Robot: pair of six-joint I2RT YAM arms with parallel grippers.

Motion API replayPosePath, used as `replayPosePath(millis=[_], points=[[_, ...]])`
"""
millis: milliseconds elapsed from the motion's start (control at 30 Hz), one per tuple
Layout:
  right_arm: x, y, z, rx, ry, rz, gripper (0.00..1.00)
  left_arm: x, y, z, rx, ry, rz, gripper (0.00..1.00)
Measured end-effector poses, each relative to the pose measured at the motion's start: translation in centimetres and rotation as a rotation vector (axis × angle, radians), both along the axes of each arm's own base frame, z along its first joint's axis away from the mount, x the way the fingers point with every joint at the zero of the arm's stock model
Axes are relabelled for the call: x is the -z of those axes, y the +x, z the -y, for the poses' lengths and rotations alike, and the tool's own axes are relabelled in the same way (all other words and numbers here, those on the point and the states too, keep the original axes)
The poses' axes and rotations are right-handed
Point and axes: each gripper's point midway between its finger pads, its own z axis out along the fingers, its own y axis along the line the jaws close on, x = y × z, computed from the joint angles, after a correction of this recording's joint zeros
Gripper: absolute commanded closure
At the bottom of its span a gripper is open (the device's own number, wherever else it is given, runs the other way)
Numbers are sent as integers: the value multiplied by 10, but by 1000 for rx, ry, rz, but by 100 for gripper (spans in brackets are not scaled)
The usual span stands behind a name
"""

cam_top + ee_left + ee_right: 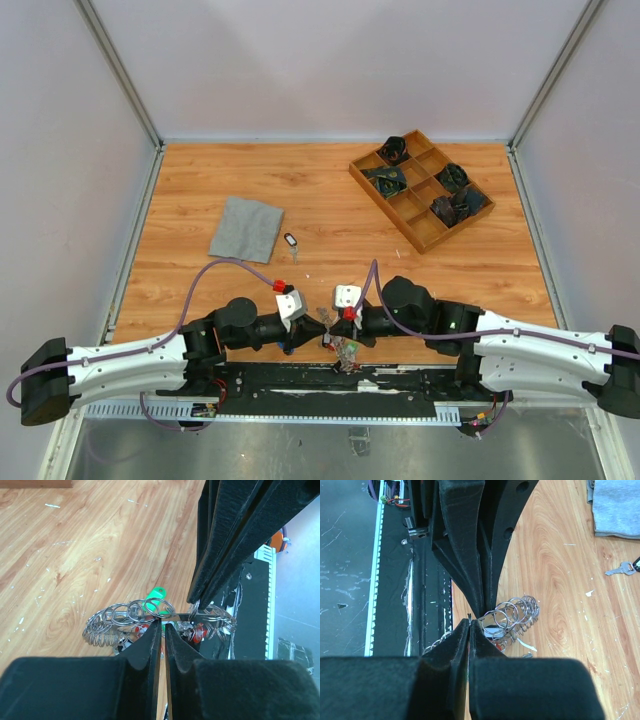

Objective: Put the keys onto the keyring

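Left fingers [145, 652] and right fingers [454, 652] meet tip-to-tip, arms angled inward, pinching the keyring [134, 613].

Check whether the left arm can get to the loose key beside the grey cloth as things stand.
Likely yes for the path: only bare tabletop lies between the left gripper and the key. But it is pinched on the keyring and would have to let go first.

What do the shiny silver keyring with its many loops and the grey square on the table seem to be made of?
The crowded silver keyring: metal, polished, since its thin loops give bright glints. The flat grey square: probably cloth, matte, with soft uneven edges.
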Motion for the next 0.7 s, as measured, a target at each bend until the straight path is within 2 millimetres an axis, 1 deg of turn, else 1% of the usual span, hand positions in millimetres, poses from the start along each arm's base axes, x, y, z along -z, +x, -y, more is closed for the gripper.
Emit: replayPosePath(millis=[367,700], points=[[5,-4,-1,-20,-14,-15,99,-3,0,1,7,-11,8,89],[12,-5,1,-22,-41,-26,99,-1,-2,3,18,-4,7,89]])
